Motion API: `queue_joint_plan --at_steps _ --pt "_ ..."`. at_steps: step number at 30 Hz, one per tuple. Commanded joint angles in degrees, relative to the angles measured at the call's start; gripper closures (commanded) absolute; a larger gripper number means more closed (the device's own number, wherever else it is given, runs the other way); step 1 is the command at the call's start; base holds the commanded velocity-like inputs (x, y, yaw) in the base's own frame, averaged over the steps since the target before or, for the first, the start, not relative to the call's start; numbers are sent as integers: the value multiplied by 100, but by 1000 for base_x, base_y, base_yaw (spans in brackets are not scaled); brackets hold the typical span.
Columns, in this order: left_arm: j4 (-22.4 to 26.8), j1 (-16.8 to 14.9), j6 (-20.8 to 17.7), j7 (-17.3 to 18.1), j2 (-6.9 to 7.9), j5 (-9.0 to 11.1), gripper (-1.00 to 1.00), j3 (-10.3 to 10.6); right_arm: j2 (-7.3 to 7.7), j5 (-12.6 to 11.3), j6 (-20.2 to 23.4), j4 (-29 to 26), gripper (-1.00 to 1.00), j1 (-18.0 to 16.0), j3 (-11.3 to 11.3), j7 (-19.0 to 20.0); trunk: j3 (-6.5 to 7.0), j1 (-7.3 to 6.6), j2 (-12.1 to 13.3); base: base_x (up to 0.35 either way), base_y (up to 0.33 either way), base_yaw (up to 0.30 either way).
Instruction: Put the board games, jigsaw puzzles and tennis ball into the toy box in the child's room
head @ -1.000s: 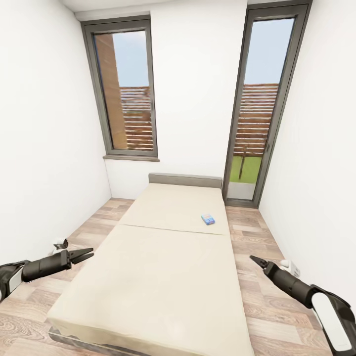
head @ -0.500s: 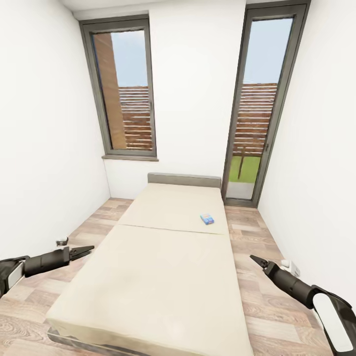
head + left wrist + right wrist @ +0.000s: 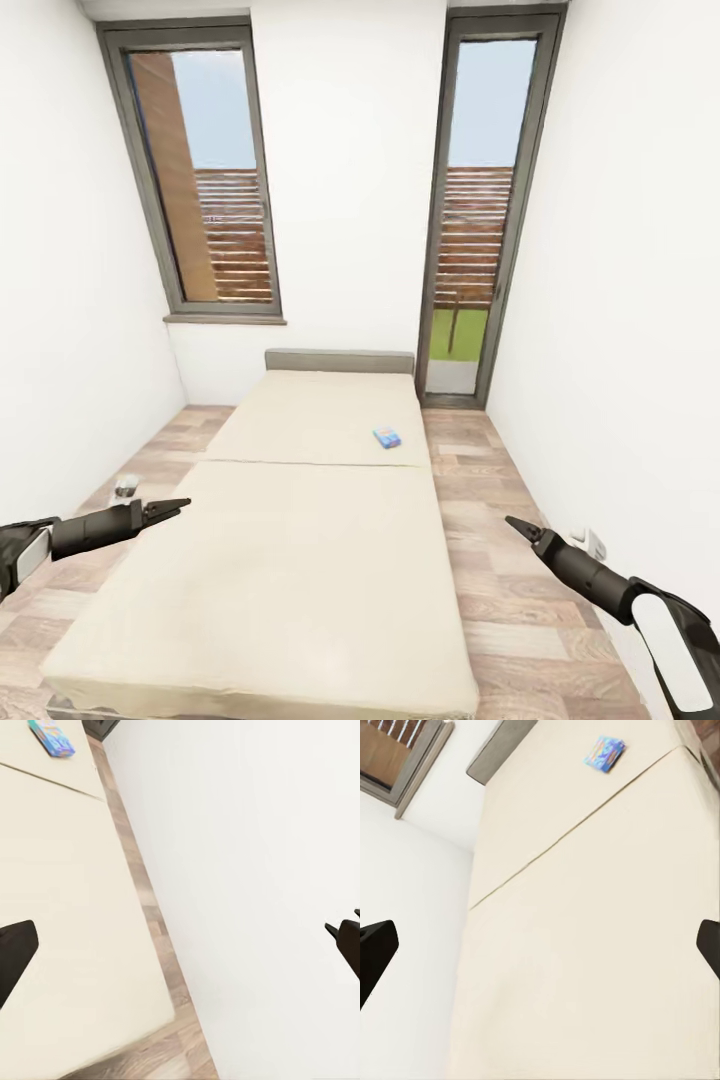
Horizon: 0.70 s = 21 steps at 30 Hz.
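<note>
Just small blue board game [image 3: 387,437], flat on bed [image 3: 270,560]

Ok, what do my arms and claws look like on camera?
Both arms are dark grey-black tubes with a white shell section near the picture's edge. The left claw and right claw are slim, black, pointed two-finger tips. No cables or markings visible.

Bright, even daylight from two windows [image 3: 205,175]; sharp render, wide-angle edge stretch.

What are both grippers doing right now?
Left gripper: jaws open, holding nothing.
Right gripper: jaws open, holding nothing.
</note>
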<state>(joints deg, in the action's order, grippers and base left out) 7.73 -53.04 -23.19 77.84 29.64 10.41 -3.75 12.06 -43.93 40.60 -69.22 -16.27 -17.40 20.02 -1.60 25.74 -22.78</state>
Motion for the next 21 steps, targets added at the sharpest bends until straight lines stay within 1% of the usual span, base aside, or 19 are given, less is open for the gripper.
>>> queue_joint_plan --at_steps 1,5,8,16,21 --pt "1 -5 -61 19 -5 -31 -100 -34 -10 10 26 2 -100 -4 -9 18 -15 4 -14 0 -257 -111" --pt "1 -5 -62 20 -14 -31 -100 -31 -24 25 16 -11 -100 -3 -7 13 -17 4 -14 0 -261 -61" --pt "1 -5 -62 22 -14 -31 -100 -30 -40 42 -5 -19 -100 -4 -2 12 -18 4 -14 0 -153 -22" --pt "1 -7 -52 29 -11 -31 -100 -29 -46 58 -150 -33 -100 -1 56 11 -18 4 -14 0 -37 -4" --pt "1 -5 -53 30 -11 -31 -100 -29 -46 60 -169 -37 -100 -1 65 15 -18 4 -14 0 -5 137"
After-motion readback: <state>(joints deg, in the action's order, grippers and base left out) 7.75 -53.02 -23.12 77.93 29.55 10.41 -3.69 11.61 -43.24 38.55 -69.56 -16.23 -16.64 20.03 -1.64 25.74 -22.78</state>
